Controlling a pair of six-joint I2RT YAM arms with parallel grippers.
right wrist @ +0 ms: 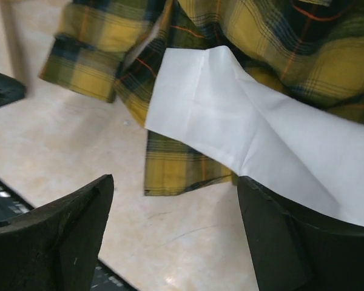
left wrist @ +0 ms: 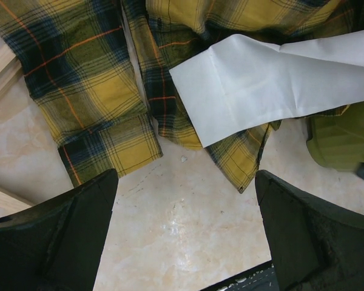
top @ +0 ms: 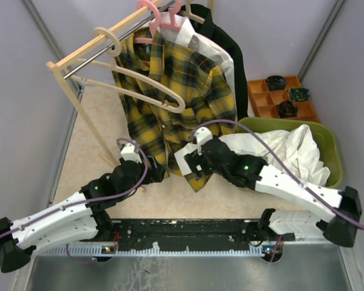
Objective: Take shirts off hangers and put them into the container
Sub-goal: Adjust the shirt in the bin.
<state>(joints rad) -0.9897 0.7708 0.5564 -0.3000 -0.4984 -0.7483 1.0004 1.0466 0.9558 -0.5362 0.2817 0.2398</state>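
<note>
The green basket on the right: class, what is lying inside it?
A crumpled white shirt fills the green basket, one sleeve trailing out over its left rim toward the plaid shirt. The basket's floor, and anything beneath the shirt, is covered.

Light: being cast evenly from overhead | shadows: being kept soft | glare: faint sheen being reflected off counter (left wrist: 176,227)

- Table (top: 88,145): pale marbled top.
- Wooden rack (top: 77,108) stands on it, left rear.
- Olive-green container (top: 332,145) sits at right, orange tray (top: 261,100) just behind it.
- Plaid shirt (top: 170,103): hem and cuff rest on the surface.
</note>
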